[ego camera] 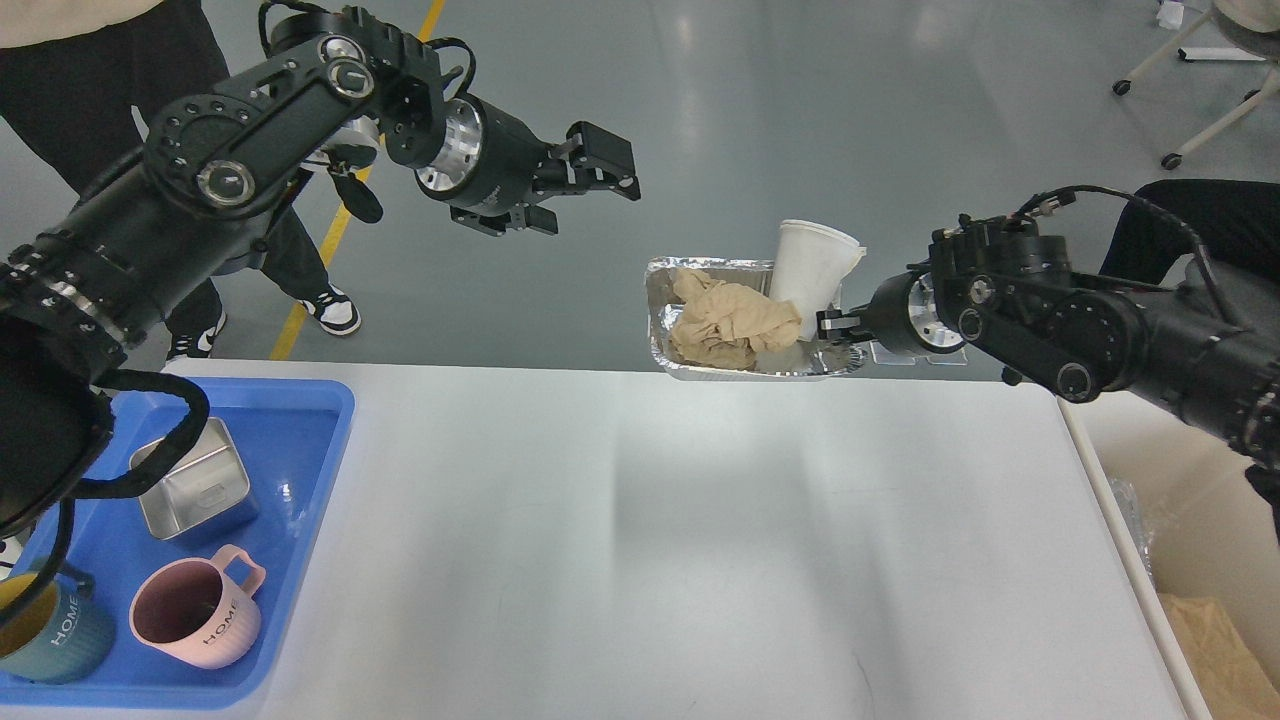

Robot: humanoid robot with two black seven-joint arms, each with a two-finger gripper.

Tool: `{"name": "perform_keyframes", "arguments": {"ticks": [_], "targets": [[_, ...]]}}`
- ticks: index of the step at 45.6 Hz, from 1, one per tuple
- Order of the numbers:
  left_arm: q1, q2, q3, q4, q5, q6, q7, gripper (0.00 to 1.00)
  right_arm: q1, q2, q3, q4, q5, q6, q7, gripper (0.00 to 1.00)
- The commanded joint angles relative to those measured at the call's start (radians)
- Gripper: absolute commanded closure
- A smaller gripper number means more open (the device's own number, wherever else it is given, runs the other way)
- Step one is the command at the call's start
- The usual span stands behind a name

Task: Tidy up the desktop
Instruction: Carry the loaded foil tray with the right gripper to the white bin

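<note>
Both arms are showing matte black housings with round joint caps and rings of small screws, each wrist ending in a bright silver cylinder. Black cables are looping along the links, and the left gripper (590, 180) is showing blocky black fingers.

The left arm (150, 220) hides part of the teal mug (45, 635) and blue tray (300, 520). The bin (1200, 560) is cut off at right.

Matte smooth white desktop (700, 540), crinkly shiny foil tray (663, 330) w/ crumpled brown paper (730, 322), glossy blue plastic tray (310, 440)
</note>
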Motion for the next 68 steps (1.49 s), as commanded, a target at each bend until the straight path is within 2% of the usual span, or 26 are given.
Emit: {"name": "perform_keyframes", "arguments": {"ticks": [1,5,10,15,24,26,28,37,48,58,65,68], "targets": [[0.008,0.080,-0.049,0.000,-0.017,-0.013,-0.002,0.03,-0.021,-0.137,0.002,0.056,-0.001,0.004,0.002,1.00],[0.022,0.136,-0.058,0.001,-0.023,-0.014,-0.022,0.03,-0.047,-0.249,0.006,0.094,-0.001,0.007,0.014,1.00],[0.105,0.179,-0.061,0.024,-0.028,0.013,-0.121,0.03,-0.086,-0.352,0.007,0.107,-0.001,0.005,0.041,1.00],[0.188,0.180,-0.071,0.131,-0.087,0.067,-0.253,0.03,-0.113,-0.433,0.009,0.111,-0.001,0.005,0.069,1.00],[0.340,0.131,-0.069,0.316,-0.275,0.076,-0.558,0.04,-0.150,-0.534,0.012,0.111,-0.001,0.002,0.098,1.00],[0.361,0.109,-0.069,0.348,-0.322,0.069,-0.608,0.04,-0.158,-0.551,0.012,0.108,-0.001,0.000,0.101,1.00],[0.384,0.086,-0.072,0.379,-0.377,0.066,-0.634,0.04,-0.165,-0.565,0.012,0.107,-0.001,-0.001,0.101,1.00],[0.479,-0.041,-0.115,0.409,-0.704,0.016,-0.637,0.04,-0.210,-0.611,0.033,0.105,0.001,-0.010,0.101,1.00],[0.504,-0.147,-0.256,0.489,-0.784,0.027,-0.611,0.04,-0.314,-0.653,0.116,0.079,0.001,-0.012,0.107,1.00],[0.505,-0.143,-0.278,0.501,-0.783,0.029,-0.609,0.03,-0.440,-0.659,0.196,-0.019,0.001,-0.041,0.109,1.00],[0.518,-0.137,-0.278,0.501,-0.778,0.027,-0.609,0.03,-0.524,-0.653,0.236,-0.094,0.002,-0.064,0.147,1.00],[0.532,-0.136,-0.279,0.503,-0.775,0.027,-0.611,0.03,-0.569,-0.651,0.251,-0.113,0.019,-0.082,0.150,1.00]]}}
